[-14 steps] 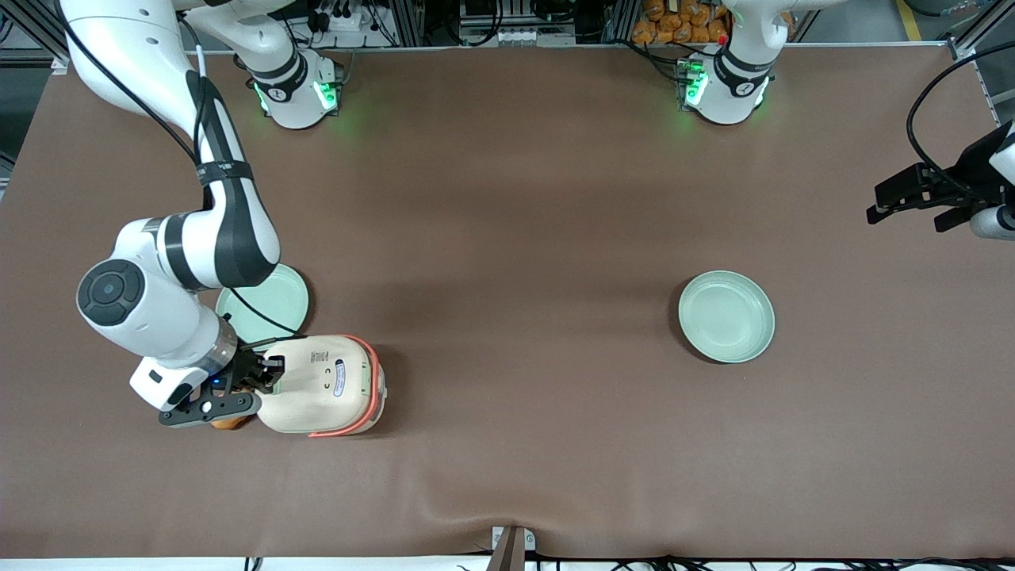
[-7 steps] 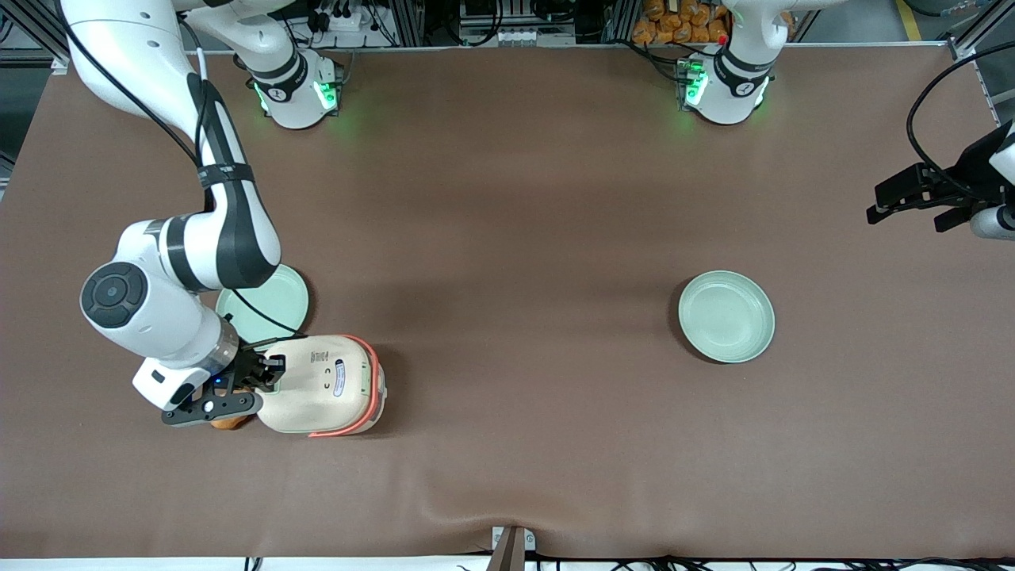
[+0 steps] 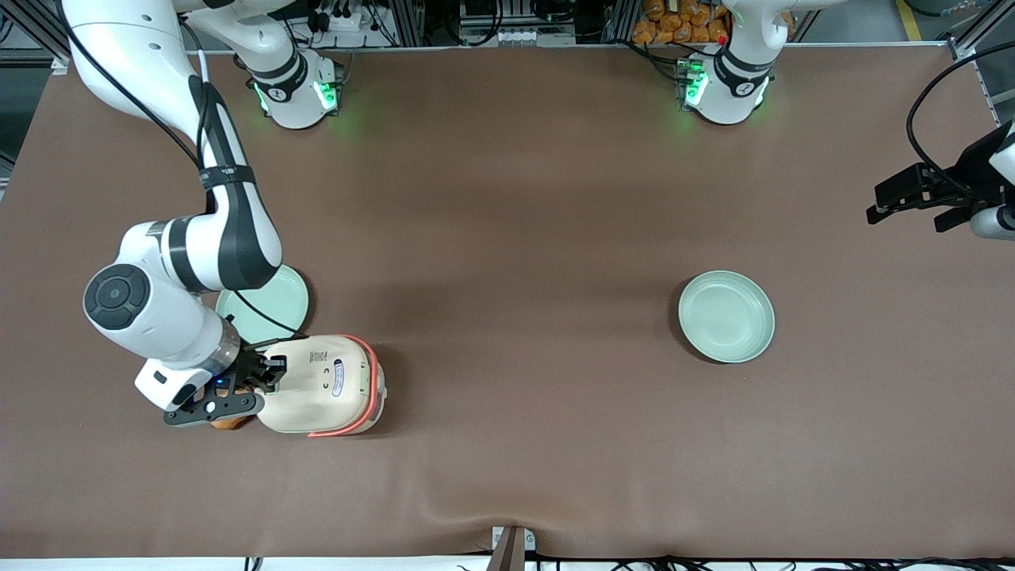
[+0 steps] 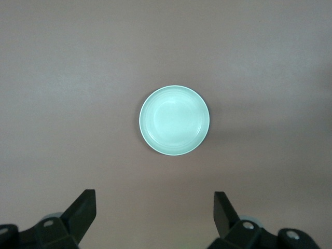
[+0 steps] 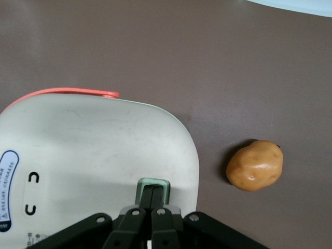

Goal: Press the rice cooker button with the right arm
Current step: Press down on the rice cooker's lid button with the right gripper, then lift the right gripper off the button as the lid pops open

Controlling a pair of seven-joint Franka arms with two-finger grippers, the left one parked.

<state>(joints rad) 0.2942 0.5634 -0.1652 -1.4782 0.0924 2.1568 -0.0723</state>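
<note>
The rice cooker (image 3: 325, 385) is a cream-white rounded-square pot with a coral-orange handle band, near the working arm's end of the table. In the right wrist view its lid (image 5: 93, 155) fills much of the frame, with a small mint-green button (image 5: 153, 185) at the lid's edge. My right gripper (image 3: 266, 374) is shut, fingers pressed together, its tips (image 5: 153, 194) resting on that green button. The right arm (image 3: 158, 301) bends down over the cooker.
A pale-green plate (image 3: 266, 305) lies partly under the arm, farther from the front camera than the cooker. A second pale-green plate (image 3: 725, 316) sits toward the parked arm's end. A potato-like brown lump (image 5: 254, 165) (image 3: 226, 422) lies beside the cooker.
The right arm's elbow joint has shifted slightly toward the cooker. The gripper stays at the cooker's edge; the cooker has not moved.
</note>
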